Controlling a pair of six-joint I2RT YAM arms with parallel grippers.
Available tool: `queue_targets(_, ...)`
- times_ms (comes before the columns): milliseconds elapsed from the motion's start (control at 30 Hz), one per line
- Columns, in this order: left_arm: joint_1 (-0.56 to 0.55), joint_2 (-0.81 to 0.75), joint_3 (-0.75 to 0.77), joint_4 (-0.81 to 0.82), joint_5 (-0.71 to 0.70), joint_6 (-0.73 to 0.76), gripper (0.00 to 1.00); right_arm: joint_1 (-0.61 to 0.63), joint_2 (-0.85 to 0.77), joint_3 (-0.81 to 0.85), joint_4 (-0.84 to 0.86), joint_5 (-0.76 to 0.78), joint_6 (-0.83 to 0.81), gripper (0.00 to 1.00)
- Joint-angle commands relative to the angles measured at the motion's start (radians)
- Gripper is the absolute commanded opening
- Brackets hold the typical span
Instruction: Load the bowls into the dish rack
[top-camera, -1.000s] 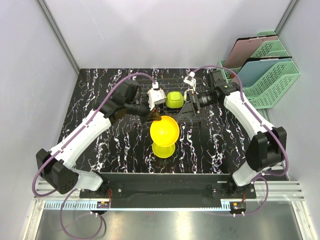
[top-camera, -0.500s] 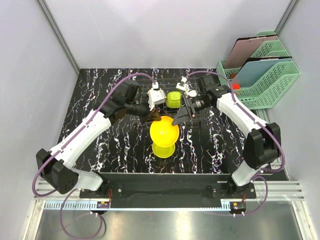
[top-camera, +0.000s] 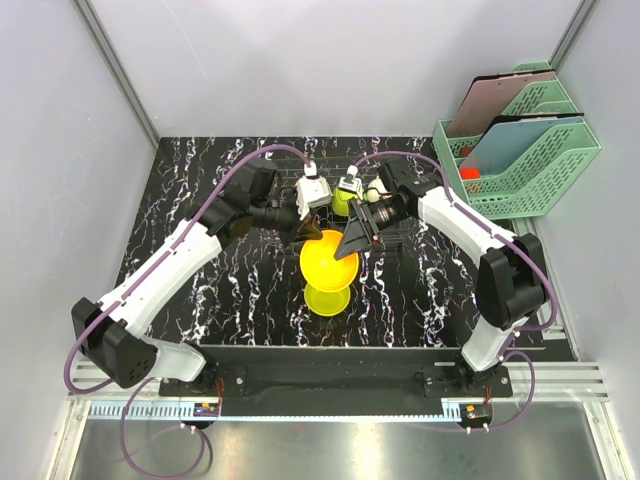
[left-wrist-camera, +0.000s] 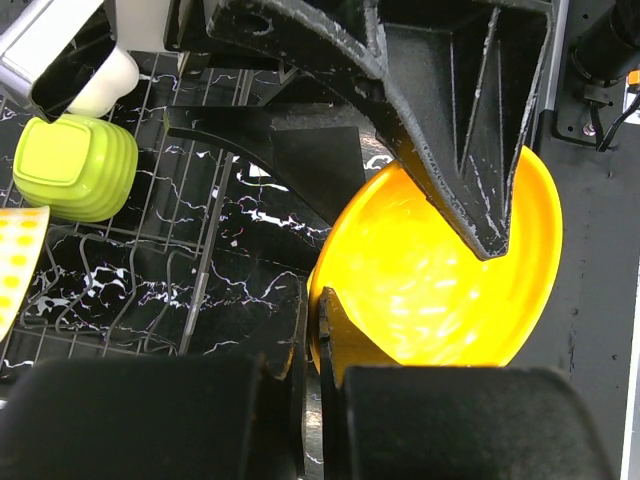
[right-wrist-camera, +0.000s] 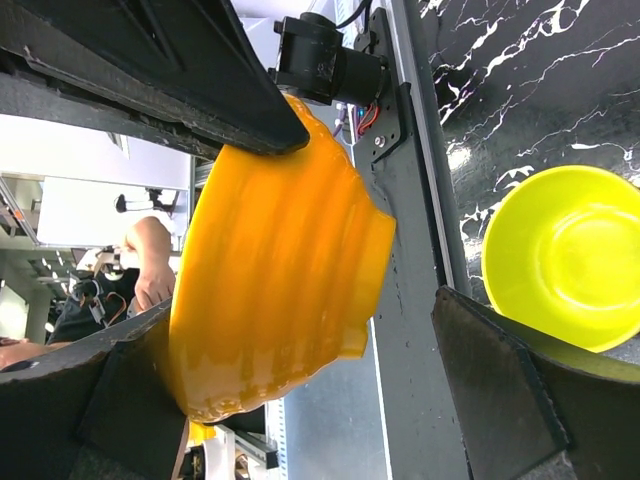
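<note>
My left gripper (top-camera: 312, 238) is shut on the rim of the orange bowl (top-camera: 330, 258) and holds it tilted above the table; the pinch shows in the left wrist view (left-wrist-camera: 315, 335) on the bowl (left-wrist-camera: 440, 290). My right gripper (top-camera: 356, 236) is open, with its fingers on either side of the orange bowl (right-wrist-camera: 270, 270); the left finger (right-wrist-camera: 100, 420) is close against it. A yellow bowl (top-camera: 328, 298) sits on the table below (right-wrist-camera: 565, 255). A lime green bowl (left-wrist-camera: 75, 165) lies upside down in the wire dish rack (left-wrist-camera: 150, 290). A dotted cream bowl (left-wrist-camera: 15, 260) shows at the edge.
Green mesh file trays (top-camera: 530, 160) stand at the back right, off the black marbled table (top-camera: 200, 230). The dish rack (top-camera: 398, 232) lies behind both grippers. The right arm's wrist hides part of the rack.
My right gripper has swung left from over the rack and now brackets the orange bowl. My left gripper and the bowl have stayed in place.
</note>
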Motion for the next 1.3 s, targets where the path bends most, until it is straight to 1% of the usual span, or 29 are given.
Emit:
queue_targets(0, 0.001, -0.022, 0.045, 0.057, 0.008, -0.007, 0.00, 0.013, 0.001, 0.038, -0.004, -0.030, -0.009, 0.97)
queue_targets(33, 0.001, -0.022, 0.044, 0.060, 0.005, -0.007, 0.00, 0.013, 0.002, 0.041, -0.006, -0.040, -0.008, 0.96)
queue_targets(167, 0.001, -0.028, 0.035, 0.066, 0.004, -0.006, 0.00, 0.003, 0.015, 0.060, -0.006, -0.128, 0.005, 0.84)
queue_targets(200, 0.001, -0.028, 0.032, 0.066, 0.004, -0.006, 0.00, 0.000, 0.019, 0.063, -0.006, -0.141, 0.008, 0.78)
queue_targets(233, 0.001, -0.028, 0.028, 0.068, 0.002, -0.006, 0.00, -0.003, 0.022, 0.066, -0.006, -0.149, 0.008, 0.76)
queue_targets(367, 0.001, -0.028, 0.030, 0.068, 0.001, -0.006, 0.00, -0.003, 0.030, 0.068, -0.006, -0.173, 0.009, 0.74)
queue_targets(500, -0.001, -0.025, 0.031, 0.071, -0.002, -0.006, 0.00, -0.001, 0.022, 0.060, -0.006, -0.162, 0.005, 0.74)
queue_targets(567, -0.001, -0.025, 0.032, 0.073, -0.004, -0.006, 0.00, -0.003, 0.022, 0.052, -0.007, -0.162, 0.003, 0.69)
queue_targets(600, 0.001, -0.022, 0.033, 0.073, -0.006, -0.006, 0.00, -0.003, 0.021, 0.051, -0.007, -0.162, 0.003, 0.66)
queue_targets(633, 0.001, -0.022, 0.035, 0.073, -0.010, -0.006, 0.00, -0.003, 0.019, 0.048, -0.007, -0.162, 0.003, 0.58)
queue_targets(733, 0.001, -0.022, 0.032, 0.073, -0.022, -0.004, 0.00, -0.003, 0.015, 0.041, -0.007, -0.161, 0.003, 0.43)
queue_targets(767, 0.001, -0.024, 0.030, 0.073, -0.024, -0.004, 0.00, -0.003, 0.015, 0.040, -0.006, -0.162, 0.003, 0.33)
queue_targets(867, 0.001, -0.025, 0.027, 0.074, -0.029, -0.004, 0.00, -0.003, 0.016, 0.040, -0.007, -0.165, 0.003, 0.21)
queue_targets(933, 0.001, -0.025, 0.024, 0.076, -0.029, -0.006, 0.00, -0.003, 0.016, 0.041, -0.007, -0.161, 0.003, 0.18)
queue_targets(967, 0.001, -0.024, 0.024, 0.077, -0.029, -0.006, 0.02, -0.003, 0.015, 0.041, -0.006, -0.159, 0.003, 0.13)
queue_targets(1000, 0.001, -0.025, 0.024, 0.077, -0.029, -0.006, 0.04, -0.003, 0.015, 0.041, -0.006, -0.158, 0.003, 0.09)
queue_targets(1067, 0.001, -0.024, 0.022, 0.077, -0.029, -0.004, 0.16, -0.001, 0.015, 0.041, -0.006, -0.153, 0.003, 0.04)
queue_targets(1100, -0.001, -0.022, 0.021, 0.079, -0.027, -0.006, 0.22, -0.003, 0.013, 0.041, -0.007, -0.150, 0.003, 0.00)
queue_targets(1167, 0.001, -0.021, 0.021, 0.077, -0.024, -0.004, 0.32, -0.003, 0.012, 0.043, -0.006, -0.142, 0.003, 0.00)
queue_targets(1200, 0.001, -0.021, 0.022, 0.079, -0.022, -0.004, 0.51, -0.003, 0.012, 0.043, -0.006, -0.138, 0.003, 0.00)
queue_targets(1267, 0.001, -0.021, 0.025, 0.077, -0.022, -0.006, 0.62, -0.003, 0.016, 0.044, -0.006, -0.123, 0.003, 0.00)
